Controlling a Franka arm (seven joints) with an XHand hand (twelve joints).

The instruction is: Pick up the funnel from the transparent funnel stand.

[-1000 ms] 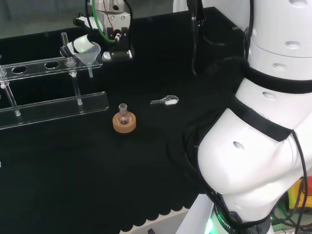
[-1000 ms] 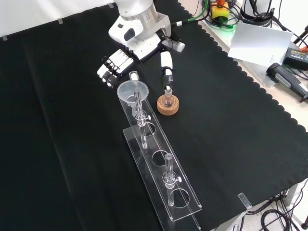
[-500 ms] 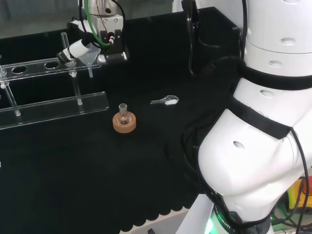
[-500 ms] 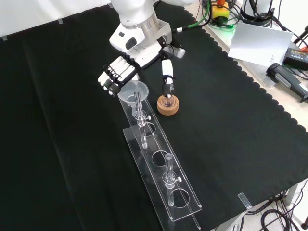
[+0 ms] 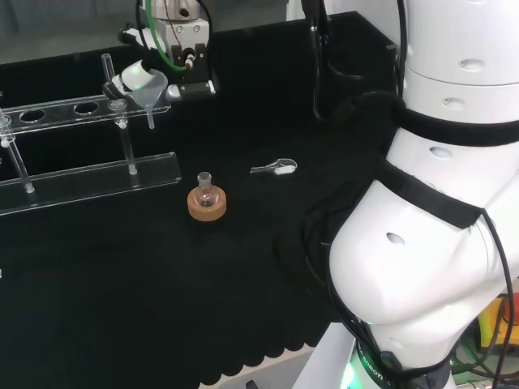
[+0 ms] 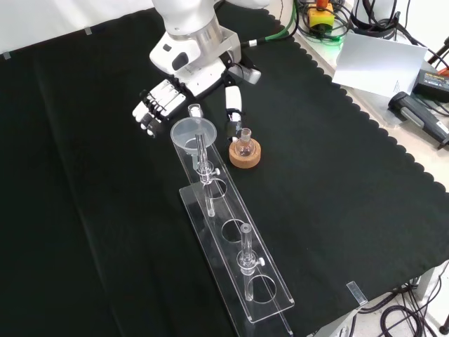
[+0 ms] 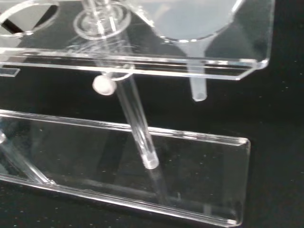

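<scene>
Black-clothed counter (image 6: pixel 337 210): the hand (image 6: pixel 168 98), fingers spread and holding nothing, sits at 11 o'clock of the funnel (image 6: pixel 193 133).

Clear glossy plastic stand (image 6: pixel 231 246) and funnel (image 6: pixel 192 133) sit on matt black cloth (image 6: pixel 337 175).

Cloth (image 6: pixel 84 210) plain black, scalloped along its edge; funnel (image 6: pixel 193 133) clear with a faint milky bowl; stand (image 6: pixel 235 246) colourless, see-through; hand (image 6: pixel 158 105) white with black tips and joints; cork ring (image 6: pixel 245 156) tan under a clear flask (image 6: pixel 244 145); arm (image 5: pixel 438 203) white, black-banded.
</scene>
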